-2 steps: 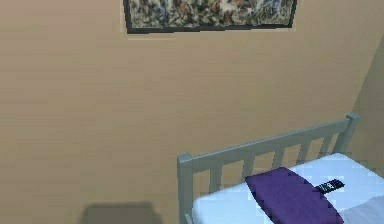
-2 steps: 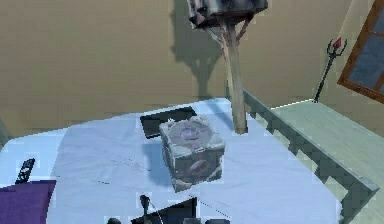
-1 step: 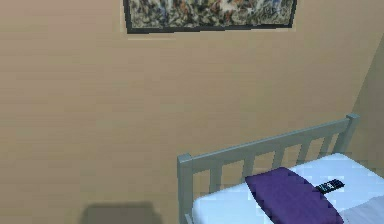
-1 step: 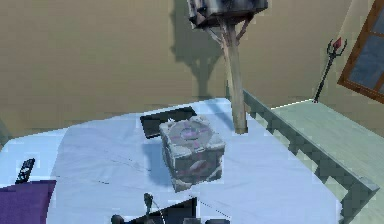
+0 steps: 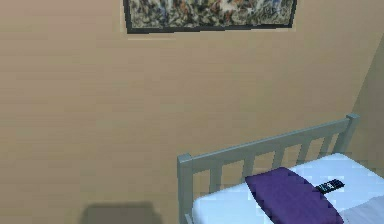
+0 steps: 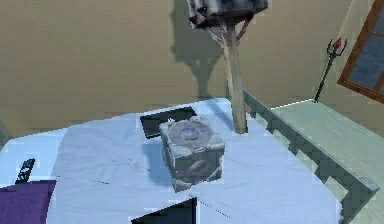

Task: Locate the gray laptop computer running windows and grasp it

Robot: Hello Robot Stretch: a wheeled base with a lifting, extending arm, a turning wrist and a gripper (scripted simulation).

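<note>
In the arm side view a white-sheeted bed (image 6: 100, 150) spreads across the middle. A flat dark rectangular thing (image 6: 165, 122) lies on it toward the far side; it may be a laptop lying flat, but I cannot tell. Another dark slab with a pale edge (image 6: 172, 213) sits at the bottom edge. Between them stands a grey cube with pink marks (image 6: 191, 150).
A small black remote-like thing (image 6: 25, 168) (image 5: 330, 186) and a purple cloth (image 6: 22, 205) (image 5: 292, 197) lie on the bed. The grey-green slatted bed rail (image 6: 300, 140) (image 5: 265, 155) borders it. A wooden post (image 6: 236, 75), a floor lamp (image 6: 333, 55), a window (image 6: 365, 65), a tan wall and a framed picture (image 5: 210, 12).
</note>
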